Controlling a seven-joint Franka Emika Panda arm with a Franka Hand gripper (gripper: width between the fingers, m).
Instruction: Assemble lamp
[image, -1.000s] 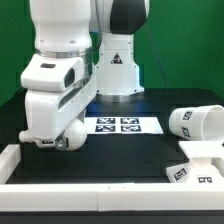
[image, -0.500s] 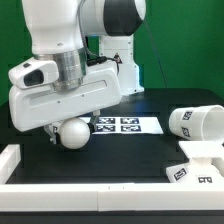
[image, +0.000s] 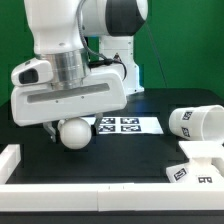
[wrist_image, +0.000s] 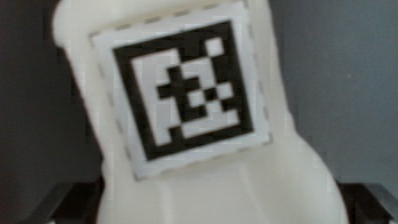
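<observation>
While the gripper (image: 67, 123) is pinching the white plastic round-headed bulb (image: 73, 133) just above the black table (image: 120, 152), near the marker board (image: 122, 125), the step is calling for setting it down there on the table.

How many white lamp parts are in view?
3: the bulb in the gripper, the shade on its side at the exterior view's right, the base nearer the camera. The arm could hide more.
</observation>
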